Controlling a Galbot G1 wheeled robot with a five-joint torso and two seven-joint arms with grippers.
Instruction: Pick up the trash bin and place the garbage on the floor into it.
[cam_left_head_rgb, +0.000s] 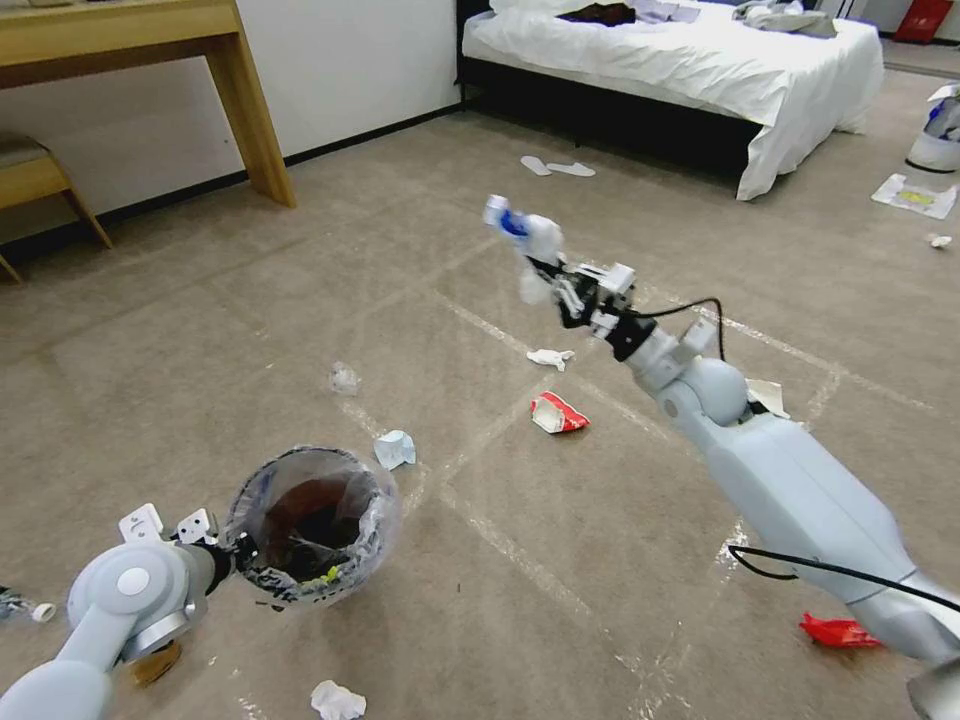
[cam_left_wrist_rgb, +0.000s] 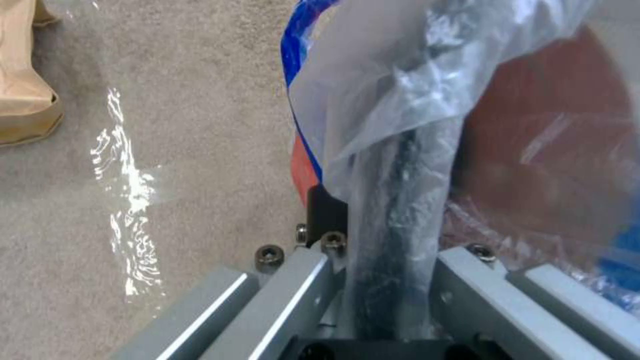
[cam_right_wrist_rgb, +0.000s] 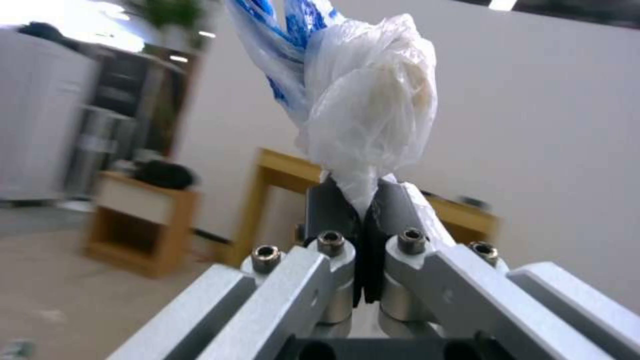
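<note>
White-and-blue plastic wad (cam_left_head_rgb: 527, 238) sits pinched in our right gripper (cam_left_head_rgb: 550, 280); our left gripper (cam_left_head_rgb: 232, 556) clamps the trash bin (cam_left_head_rgb: 310, 525) rim. Next: carry it over the bin.

A bedroom: white-sheeted bed (cam_left_head_rgb: 690, 60), wooden desk (cam_left_head_rgb: 130, 40), slippers (cam_left_head_rgb: 555, 167) on carpet (cam_left_head_rgb: 300, 280).

No text or label seems readable on anything here.
</note>
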